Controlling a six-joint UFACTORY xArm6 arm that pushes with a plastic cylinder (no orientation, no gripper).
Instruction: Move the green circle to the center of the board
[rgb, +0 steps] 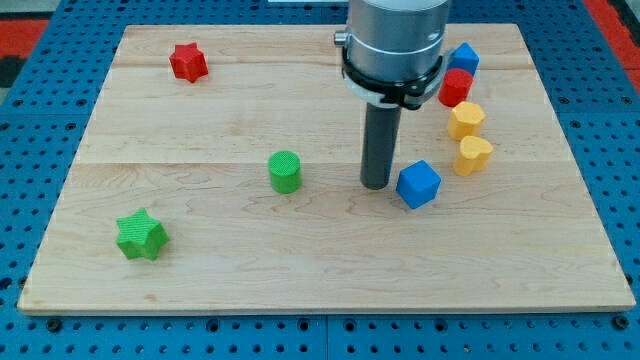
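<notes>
The green circle (285, 171), a short ribbed cylinder, stands on the wooden board (200, 260) a little left of the board's middle. My tip (376, 186) rests on the board to the circle's right, apart from it by about two block widths. A blue cube (418, 184) sits just right of my tip, close to it; I cannot tell whether they touch.
A green star (141, 235) lies at the lower left. A red star (188, 62) lies at the upper left. At the upper right a blue block (464, 58), a red cylinder (455, 88) and two yellow blocks (466, 120) (473, 155) stand in a column.
</notes>
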